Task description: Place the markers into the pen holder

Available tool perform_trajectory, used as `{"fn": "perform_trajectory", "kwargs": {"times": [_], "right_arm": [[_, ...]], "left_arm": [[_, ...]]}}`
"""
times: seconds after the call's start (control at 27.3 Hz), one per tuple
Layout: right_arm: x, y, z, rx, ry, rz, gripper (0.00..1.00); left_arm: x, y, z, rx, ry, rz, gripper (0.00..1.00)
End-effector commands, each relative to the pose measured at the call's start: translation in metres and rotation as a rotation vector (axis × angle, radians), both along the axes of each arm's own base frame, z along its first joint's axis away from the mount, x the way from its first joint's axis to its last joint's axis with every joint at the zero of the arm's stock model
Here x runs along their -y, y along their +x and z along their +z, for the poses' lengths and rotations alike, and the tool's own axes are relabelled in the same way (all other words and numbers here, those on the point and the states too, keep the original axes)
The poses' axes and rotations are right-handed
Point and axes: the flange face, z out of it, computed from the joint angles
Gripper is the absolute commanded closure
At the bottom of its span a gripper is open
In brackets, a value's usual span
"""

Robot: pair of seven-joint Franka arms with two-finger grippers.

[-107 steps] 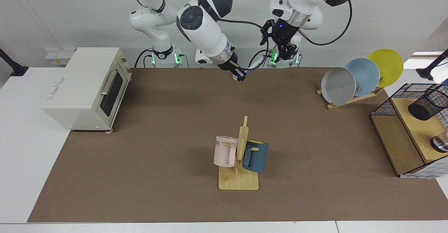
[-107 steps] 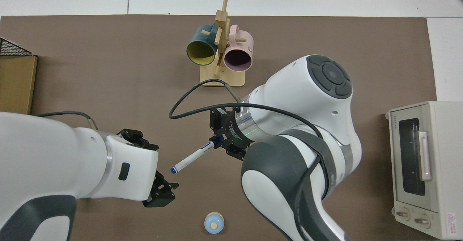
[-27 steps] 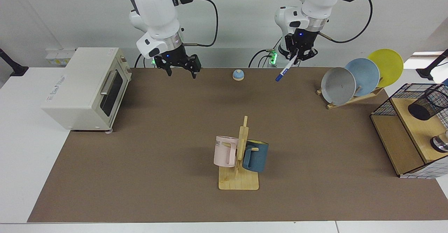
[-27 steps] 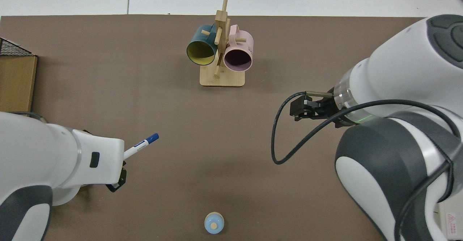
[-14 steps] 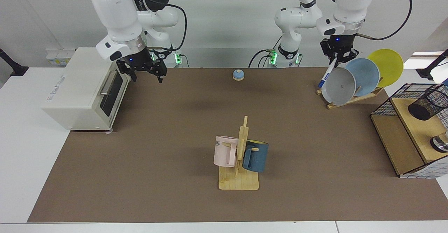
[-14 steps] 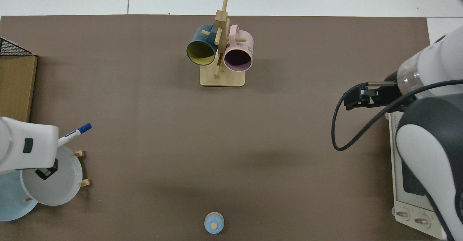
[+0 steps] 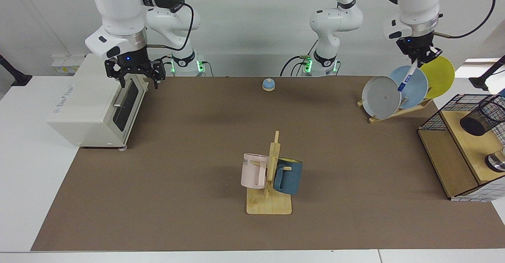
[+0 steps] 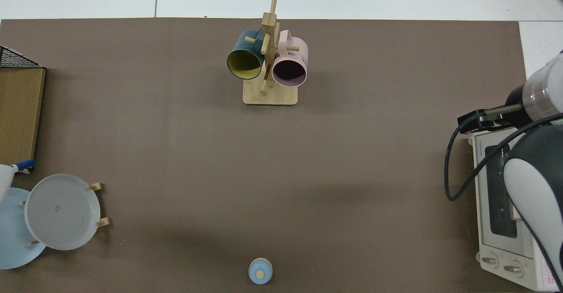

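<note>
The marker (image 7: pixel 407 76), white with a blue end pointing down, hangs slanted from my left gripper (image 7: pixel 419 57), which is shut on its upper part, high above the plate rack at the far right of the facing view. In the top view only the marker's blue end (image 8: pixel 24 165) shows at the left edge. The pen holder (image 7: pixel 482 117), a black mesh cup, leans on the wooden shelf further right and nearer the camera. My right gripper (image 7: pixel 138 82) hangs open and holds nothing over the front top edge of the toaster oven (image 7: pixel 94 101).
Grey, blue and yellow plates stand in a rack (image 7: pixel 396 111) under the marker. A wire basket frame (image 7: pixel 434 117) surrounds the wooden shelf. A mug tree (image 7: pixel 270 176) with pink and blue mugs stands mid-table. A small blue knob (image 7: pixel 268 84) lies at the back.
My left gripper carried the marker further toward the shelf side and higher, now over the blue and yellow plates. My right gripper drew back over the toaster oven.
</note>
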Motion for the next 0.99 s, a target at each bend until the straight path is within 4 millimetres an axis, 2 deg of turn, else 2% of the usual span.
{"fn": "perform_trajectory", "kwargs": {"times": [0.0,0.18,0.4,0.51,0.77,0.95], "right_arm": [[0.019,-0.004,0.010,0.035,0.113,-0.149,0.00],[0.019,-0.007,0.011,0.031,0.118,-0.164,0.00],[0.019,-0.007,0.010,0.035,0.124,-0.174,0.00],[0.015,-0.007,0.010,0.035,0.140,-0.169,0.00],[0.003,-0.007,0.011,0.035,0.140,-0.146,0.00],[0.003,-0.007,0.011,0.035,0.140,-0.148,0.00]], "left_arm": [[-0.048,0.012,0.010,-0.068,0.082,-0.117,1.00],[-0.088,0.019,0.021,-0.078,0.129,-0.194,1.00],[-0.137,0.044,0.038,-0.122,0.185,-0.337,1.00],[-0.140,0.054,0.037,-0.154,0.254,-0.389,1.00],[-0.145,0.081,0.016,-0.226,0.377,-0.508,1.00],[-0.152,0.090,0.012,-0.257,0.441,-0.590,1.00]]}}
